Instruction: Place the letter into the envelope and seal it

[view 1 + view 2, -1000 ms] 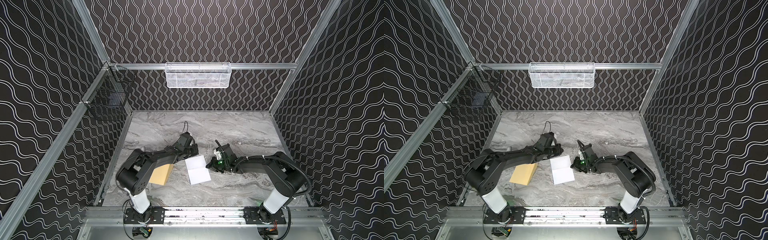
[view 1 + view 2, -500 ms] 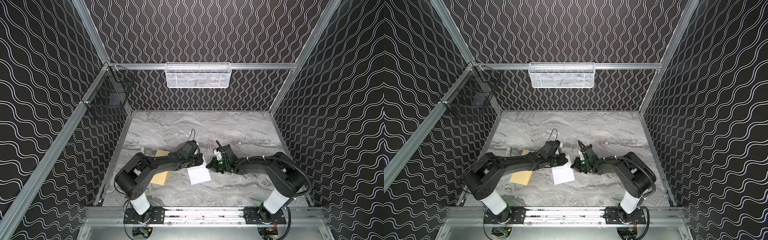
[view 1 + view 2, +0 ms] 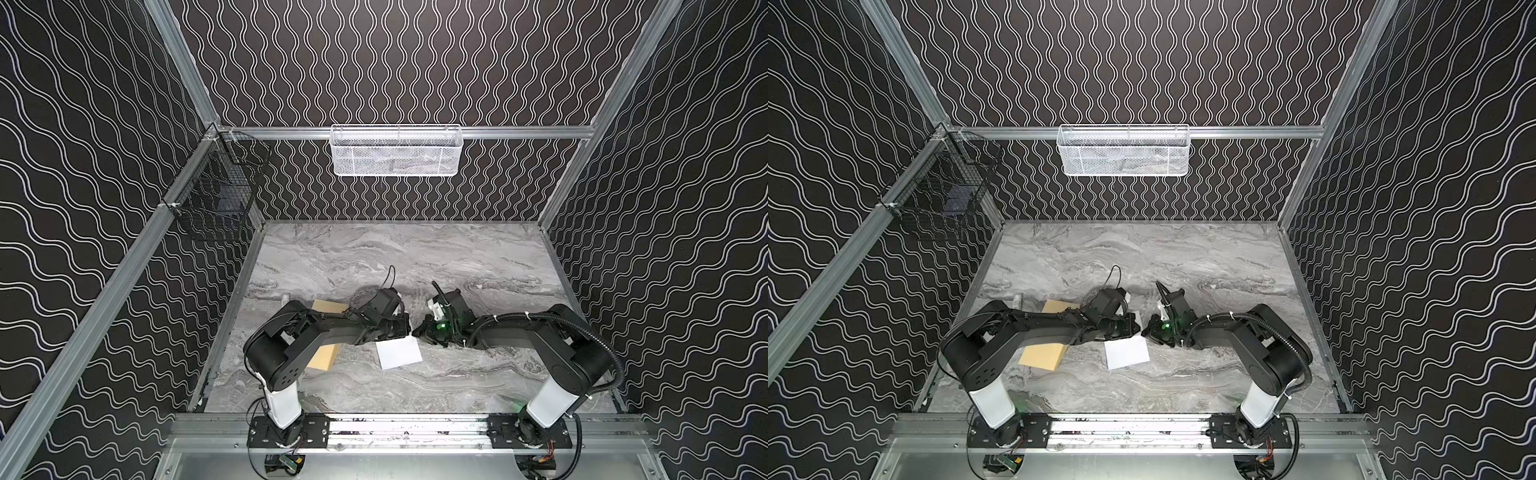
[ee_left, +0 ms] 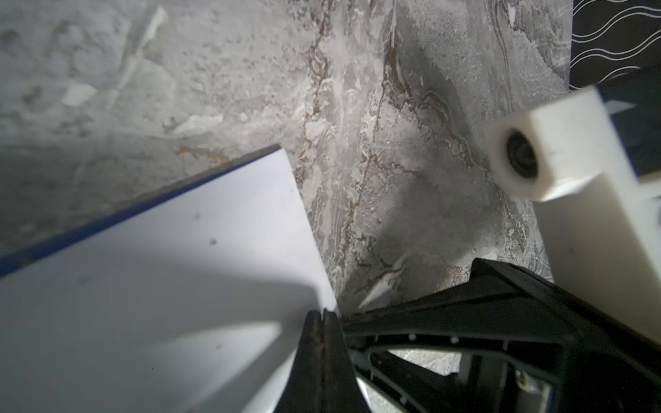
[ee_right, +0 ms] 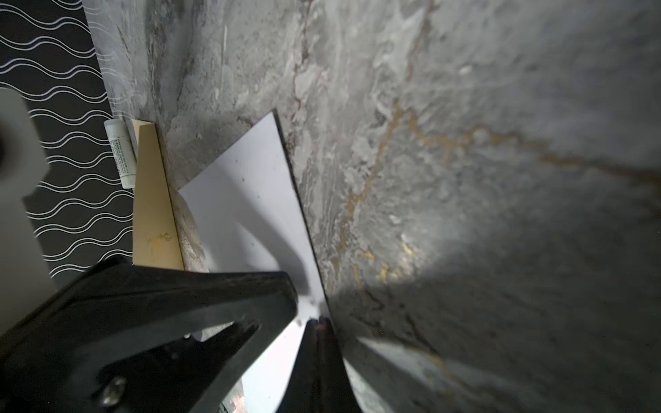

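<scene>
Black walls (image 3: 395, 62) printed with white wavy lines are closing in a grey marbled table (image 3: 415, 257) on three sides; a white mesh basket (image 3: 397, 151) is hanging from the far rail (image 3: 519, 132) and a black wire basket (image 3: 216, 199) from the left one. The left arm (image 3: 316, 332) is stretching low across the tan envelope (image 3: 324, 357), which is lying flat at the table's near left, so in both top views only its far corner and near end are showing — the arm is hiding the middle. The right arm (image 3: 532, 336) is reaching in from the right. Right of the envelope and apart from it, the letter (image 3: 399, 352) is lying plain white side up, the middle of its right edge sitting under the left gripper (image 3: 401, 328) and right gripper (image 3: 424, 332), which are meeting tip to tip. The left wrist view is showing the left gripper (image 4: 323, 318) with jaws pressed together at the right edge of the letter (image 4: 143, 304), a thin blue line running along one edge; the right wrist view is showing the right gripper (image 5: 318, 323) with jaws likewise together at the paper's edge — whether either is pinching paper I cannot tell. Only the right wrist view is giving the envelope's (image 5: 150, 200) gold mark (image 5: 157, 237) and the print on the small white tube (image 5: 121, 157), which is lying just beside the envelope's far end.
</scene>
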You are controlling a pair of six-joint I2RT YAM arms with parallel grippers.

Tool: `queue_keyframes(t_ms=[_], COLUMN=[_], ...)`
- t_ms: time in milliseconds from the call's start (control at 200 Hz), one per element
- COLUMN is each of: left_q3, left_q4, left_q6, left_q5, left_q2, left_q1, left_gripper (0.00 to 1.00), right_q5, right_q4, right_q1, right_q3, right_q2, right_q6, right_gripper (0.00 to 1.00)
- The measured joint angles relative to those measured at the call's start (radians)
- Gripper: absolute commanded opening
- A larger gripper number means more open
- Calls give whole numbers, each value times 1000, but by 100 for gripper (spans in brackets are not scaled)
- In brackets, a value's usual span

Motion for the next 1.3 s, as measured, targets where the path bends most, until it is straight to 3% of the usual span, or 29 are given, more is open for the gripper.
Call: queue_keyframes(t_ms=[696,1301], left_q3=[-107,-164], left_q4=[228,328], left_q6=[-51,-89], left_q5=[-31,-61], left_q2=[17,19], left_q1=[-14,-21], left_gripper=[0,0], right_q5=[12,52], right_q4=[-16,-45], right_q1=[15,78], right_q3=[-24,-23], right_q2=[-32,-50], right_q6=[-8,-15], right_gripper=[0,0])
